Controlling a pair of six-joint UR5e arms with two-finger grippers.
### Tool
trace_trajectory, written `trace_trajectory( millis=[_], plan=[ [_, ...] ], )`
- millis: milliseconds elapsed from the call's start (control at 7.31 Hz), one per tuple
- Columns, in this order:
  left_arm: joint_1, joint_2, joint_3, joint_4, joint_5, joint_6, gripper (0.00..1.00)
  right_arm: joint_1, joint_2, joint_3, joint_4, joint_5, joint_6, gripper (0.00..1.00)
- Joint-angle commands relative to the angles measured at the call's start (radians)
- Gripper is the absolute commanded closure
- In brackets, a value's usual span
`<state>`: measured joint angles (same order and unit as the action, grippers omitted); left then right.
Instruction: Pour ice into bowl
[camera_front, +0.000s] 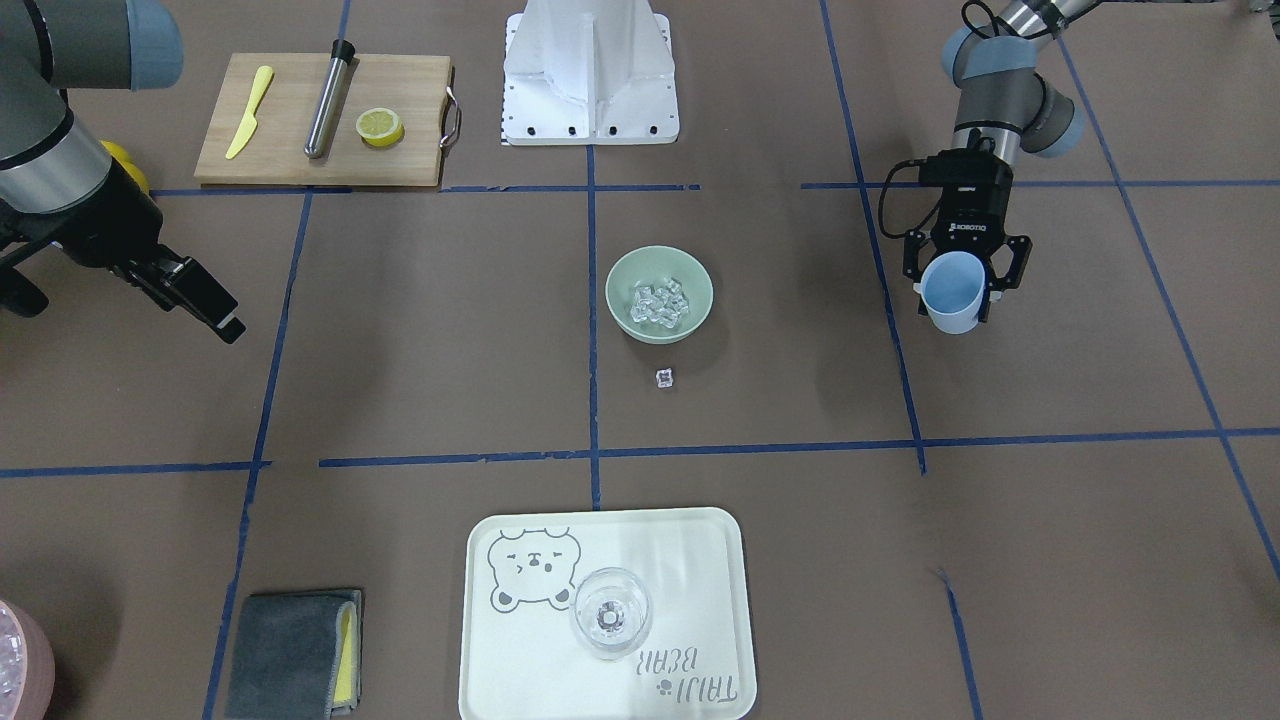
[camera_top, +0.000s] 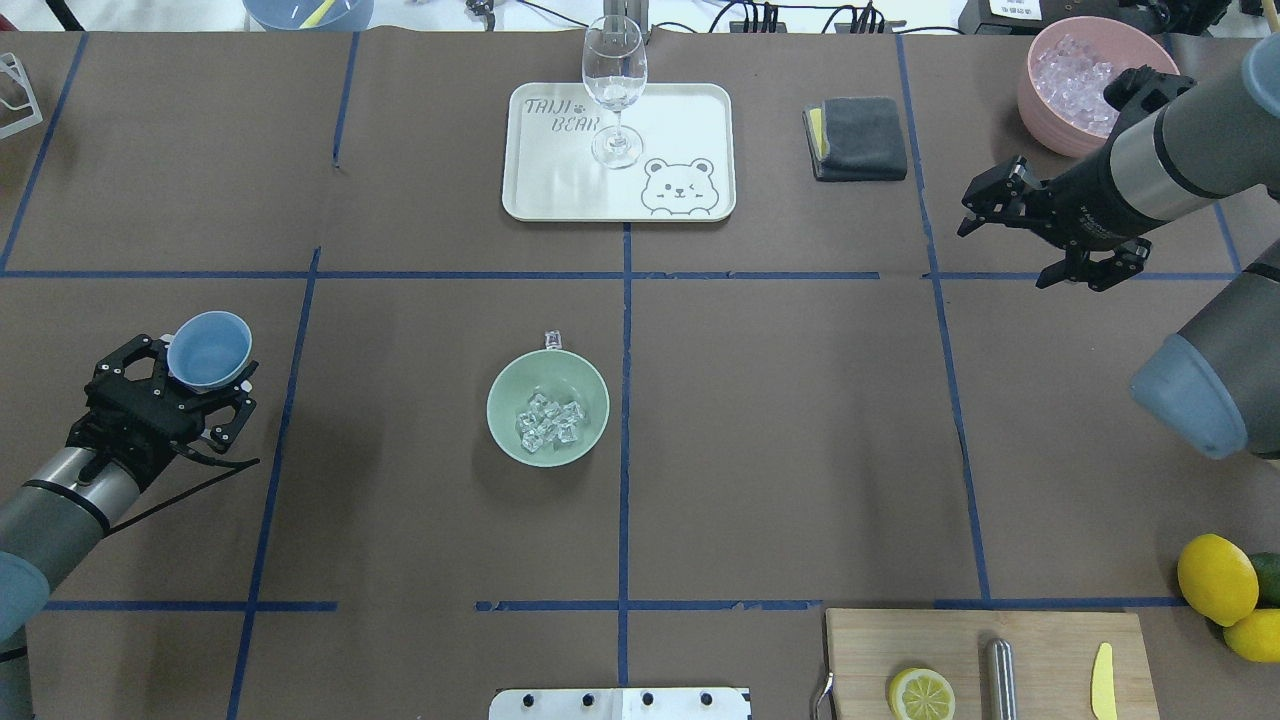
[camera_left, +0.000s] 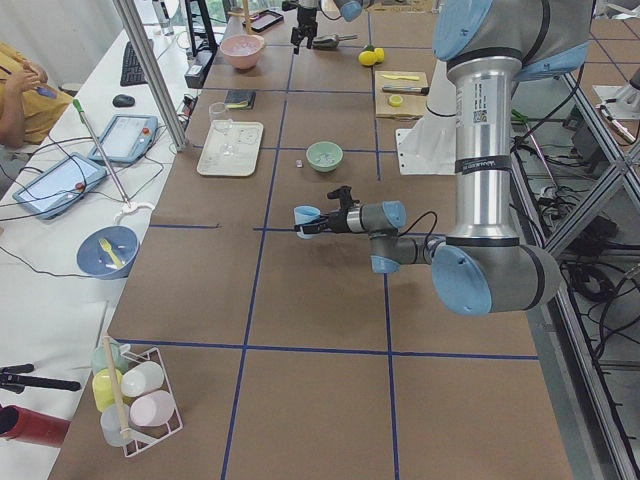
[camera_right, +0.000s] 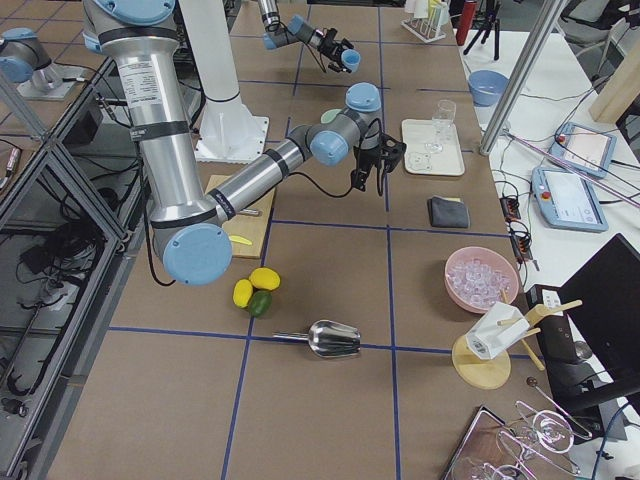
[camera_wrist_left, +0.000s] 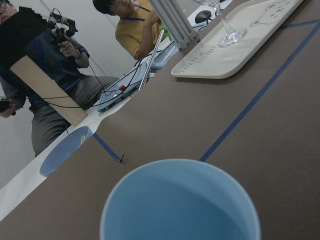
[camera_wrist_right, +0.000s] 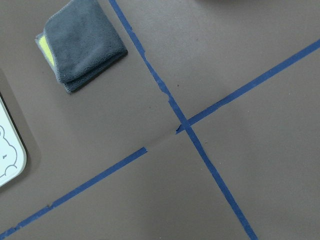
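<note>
- The left gripper (camera_front: 958, 287) has its fingers clamped on the wall of a blue cup (camera_front: 952, 290), one on each side. In the left wrist view the cup's inside is bare (plain blue down as far as the view reaches).
- The right gripper (camera_top: 1000, 255) hangs over the table near the far right, its fingers apart with nothing between them.
- The cup and left gripper are well to the robot's left of the bowl (camera_top: 505, 400); a strip of blue tape (camera_top: 270, 470) runs across the brown table (camera_top: 800, 420) between them.
- The bowl stands near the table's middle, just left of the central tape line: round, pale sage-green, matte and upright.
- The ice (camera_top: 548, 422) lies heaped on the bowl's floor, a small cluster of clear, glassy cubes.
- One stray cube (camera_top: 552, 340) sits on the table just beside the bowl's rim, on the operators' side.
- Beyond that is a pale tray (camera_top: 680, 110) with a bear drawing, and a wine glass (camera_top: 614, 90) stands upright on it.
- A folded grey cloth (camera_top: 860, 138) lies to the tray's right, and a pink container (camera_top: 1040, 110) of ice cubes stands further right, past the right arm.
- Near the robot is a wooden board (camera_front: 290, 150) with a yellow knife (camera_front: 248, 112), a metal rod (camera_front: 328, 98) and a lemon half (camera_front: 380, 127).
</note>
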<state>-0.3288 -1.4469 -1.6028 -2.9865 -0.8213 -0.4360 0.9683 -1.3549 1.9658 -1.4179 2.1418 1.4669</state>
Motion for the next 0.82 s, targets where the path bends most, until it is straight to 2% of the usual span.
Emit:
trace_trajectory(
  millis=[0,137,274,684],
  plan=[
    [-0.007,0.054,0.010,-0.067,0.026,-0.209,1.00,0.000,0.005,0.005,0.000,0.003,0.001,0.00],
    [-0.006,0.046,0.033,-0.084,0.078,-0.336,1.00,0.000,0.007,0.005,0.000,0.003,0.001,0.00],
    [-0.004,0.046,0.058,-0.086,0.127,-0.381,1.00,-0.002,0.007,0.002,0.000,0.003,0.001,0.00],
    [-0.004,0.055,0.132,-0.086,0.177,-0.539,1.00,-0.002,0.008,0.001,0.000,0.001,0.000,0.00]
  ],
)
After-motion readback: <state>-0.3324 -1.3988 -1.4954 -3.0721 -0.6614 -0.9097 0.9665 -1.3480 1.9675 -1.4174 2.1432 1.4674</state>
